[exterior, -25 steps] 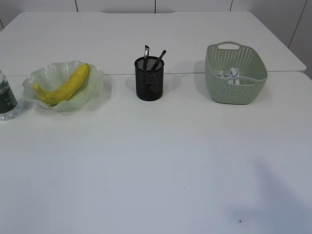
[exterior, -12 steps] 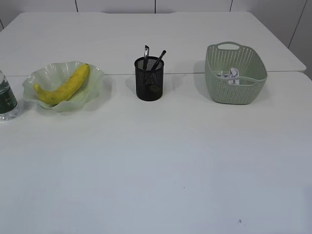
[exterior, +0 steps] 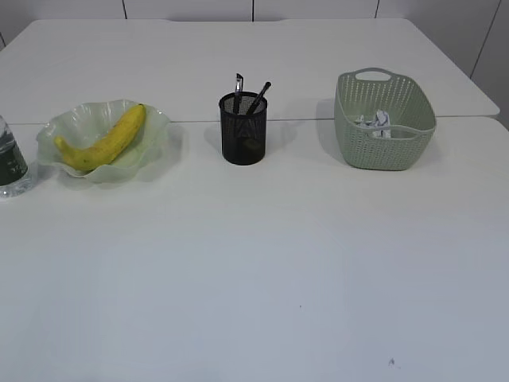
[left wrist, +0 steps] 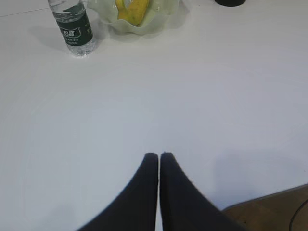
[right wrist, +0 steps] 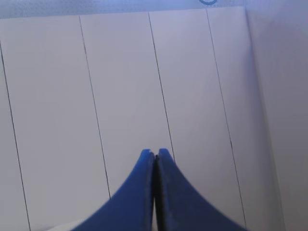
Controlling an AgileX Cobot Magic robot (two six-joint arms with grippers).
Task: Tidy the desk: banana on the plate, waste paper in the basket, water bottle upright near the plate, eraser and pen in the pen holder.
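The banana lies in the pale green plate at the left of the white desk. The water bottle stands upright just left of the plate; the left wrist view shows the bottle and plate far ahead. Two pens stick out of the black mesh pen holder. The eraser is hidden. Crumpled waste paper lies in the sage green basket. My left gripper is shut and empty over bare desk. My right gripper is shut and empty, facing a panelled wall.
A seam between two tabletops runs across behind the pen holder. The desk's edge and a brown floor show at the lower right of the left wrist view. Neither arm appears in the exterior view.
A faint shadow at the lower right of the desk a second ago has gone. The objects have not moved.
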